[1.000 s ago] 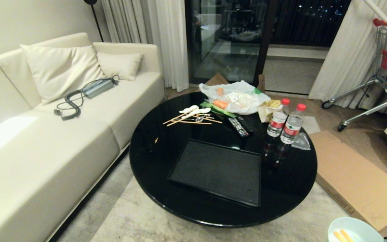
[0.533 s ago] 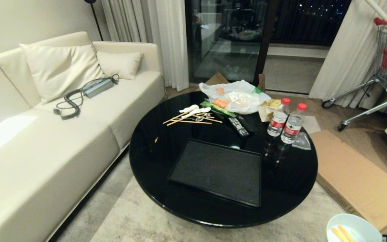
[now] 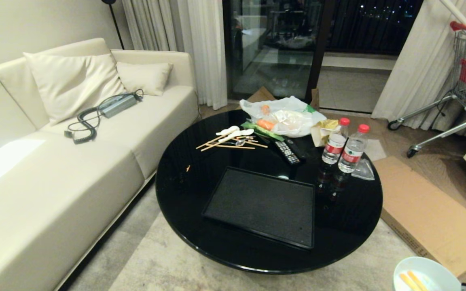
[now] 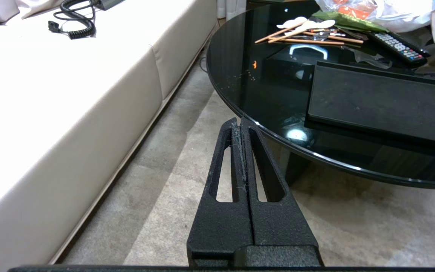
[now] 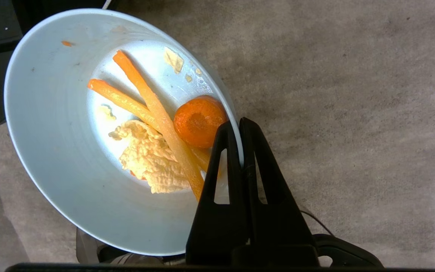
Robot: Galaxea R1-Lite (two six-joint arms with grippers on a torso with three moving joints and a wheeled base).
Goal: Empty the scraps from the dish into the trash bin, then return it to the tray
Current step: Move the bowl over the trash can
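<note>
The dish [image 5: 70, 158] is pinched by its rim in the closed right gripper [image 5: 239, 124], scraps [image 5: 157, 128] inside; carpet [image 5: 334, 94] lies below. The left gripper [image 4: 240, 122] is held closed, empty.

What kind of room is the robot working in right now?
Most likely a home living room: a cream leather sofa with cushions, a round glossy black coffee table cluttered with food bags and a remote, and curtained glass balcony doors behind.
</note>
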